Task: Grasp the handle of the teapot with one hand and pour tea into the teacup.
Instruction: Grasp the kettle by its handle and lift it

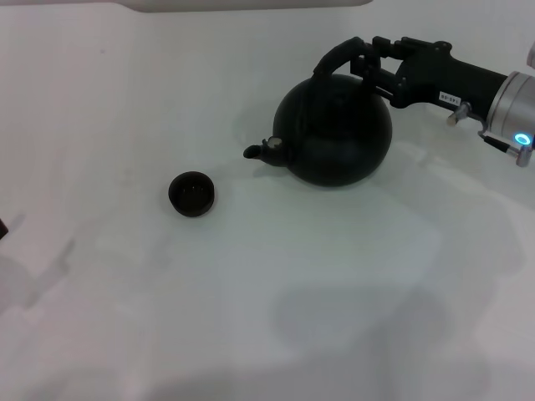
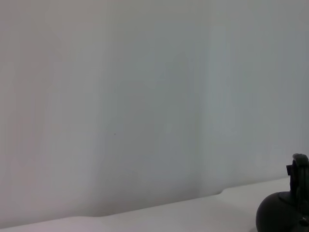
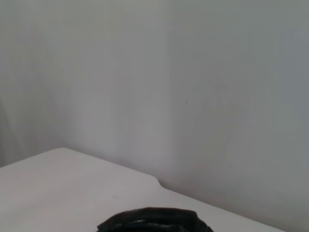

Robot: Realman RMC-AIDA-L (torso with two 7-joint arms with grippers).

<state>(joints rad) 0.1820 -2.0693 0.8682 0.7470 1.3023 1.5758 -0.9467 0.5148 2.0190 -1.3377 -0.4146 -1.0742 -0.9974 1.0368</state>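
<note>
One arm is seen at work: the right arm, a silver-white cylinder with a small lit ring, is stretched in from the right edge of the head view, nearly level, toward the far right part of the white counter [image 1: 251, 284]. Its black two-fingered right tool [image 1: 361, 60] is held at the thick black arched handle [image 1: 332, 60] of the large round matte-black teapot [image 1: 334, 134]. The fingers are seen on either side of the hoop's right part and are still part open around it, though black lies against black there and the exact contact is hard to make out.

The teapot is stood upright on the counter, its short spout [image 1: 261, 150] pointed left, with a pale spot near the spout's base. The tiny round dark teacup [image 1: 191, 194], low and handleless, is set to the left of the teapot and a little nearer, well apart from the spout.

The left tool is not shown in any view; only a dark sliver at the left edge of the head view can be seen, too little to identify. In the left wrist view the teapot is cut off at the corner; in the right wrist view only a dark curved top is visible against the white counter.

One teapot, one handle, one teacup and one tool are counted.
</note>
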